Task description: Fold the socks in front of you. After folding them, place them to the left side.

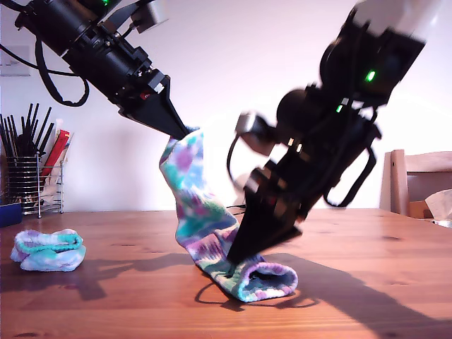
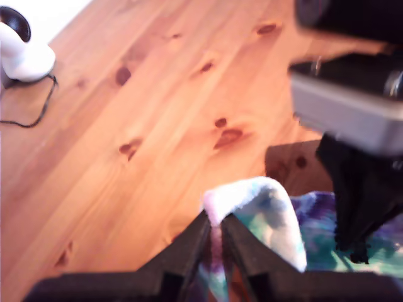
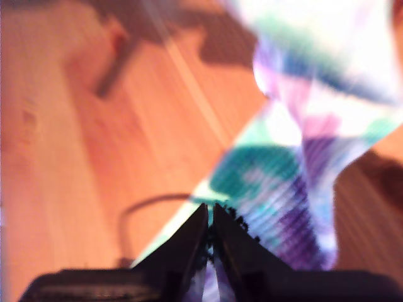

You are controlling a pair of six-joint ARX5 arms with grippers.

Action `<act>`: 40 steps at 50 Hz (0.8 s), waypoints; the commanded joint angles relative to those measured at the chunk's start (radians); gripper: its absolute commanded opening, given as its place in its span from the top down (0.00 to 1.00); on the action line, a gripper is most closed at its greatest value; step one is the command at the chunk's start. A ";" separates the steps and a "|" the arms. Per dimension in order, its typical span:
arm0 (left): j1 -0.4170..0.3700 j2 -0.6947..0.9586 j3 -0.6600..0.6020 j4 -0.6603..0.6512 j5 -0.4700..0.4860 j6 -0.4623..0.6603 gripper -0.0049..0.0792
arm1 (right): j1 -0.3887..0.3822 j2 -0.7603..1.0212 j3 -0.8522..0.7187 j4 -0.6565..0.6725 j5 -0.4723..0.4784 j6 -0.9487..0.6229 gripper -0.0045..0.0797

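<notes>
One tie-dyed sock [image 1: 201, 212] in teal, purple and white hangs stretched from above down to the wooden table [image 1: 367, 282]. My first gripper [image 1: 185, 133] is shut on its upper end, high over the table; that pinched end [image 2: 252, 207] also shows in the first wrist view between the jaws of my first gripper [image 2: 215, 229]. My second gripper [image 1: 230, 267] is shut on the sock's lower part by the tabletop, where the open cuff [image 1: 267, 281] lies flat. In the second wrist view my second gripper [image 3: 210, 220] pinches the sock [image 3: 283, 182]. A second sock [image 1: 48, 250] lies folded at the exterior view's left.
A wire holder with black utensils [image 1: 32, 176] and a blue container [image 1: 10, 214] stand at the back on the exterior view's left. A wooden chair [image 1: 420, 180] is at that view's right. A white device with a black cable [image 2: 22, 53] sits on the table.
</notes>
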 commanded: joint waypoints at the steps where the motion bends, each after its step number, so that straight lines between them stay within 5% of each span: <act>1: 0.002 -0.005 0.009 0.005 0.002 -0.006 0.97 | 0.017 0.019 -0.003 0.011 0.003 -0.016 0.96; 40: 0.001 -0.003 0.134 -0.158 0.031 -0.047 0.97 | 0.042 0.027 -0.002 0.221 0.128 -0.013 0.96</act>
